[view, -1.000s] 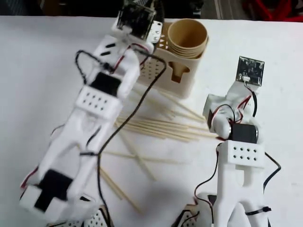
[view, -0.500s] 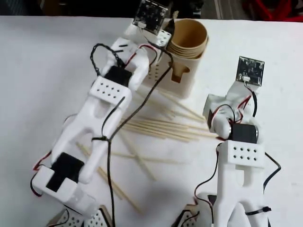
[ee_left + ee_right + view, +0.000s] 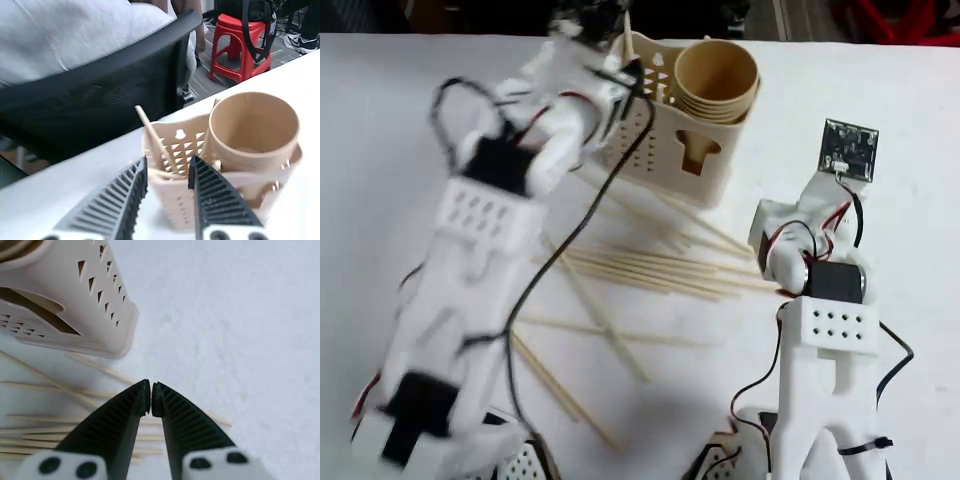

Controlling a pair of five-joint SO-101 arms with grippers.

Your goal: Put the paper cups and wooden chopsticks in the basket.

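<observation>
The beige basket stands at the back of the table, with stacked paper cups in its right part and a few wooden chopsticks upright in its left part. More chopsticks lie scattered on the white table in front of it. My left gripper hangs open just short of the basket's left part, nothing between its fingers. My right gripper is shut and empty, low over the loose chopsticks near the basket's corner.
The left arm stretches diagonally over the left half of the table, its cable hanging over the loose sticks. The right arm stands at the front right. A black office chair and a red stool are beyond the table's far edge.
The left arm has swung leftward and its wrist has pulled back from over the basket. The right arm has kept still.
</observation>
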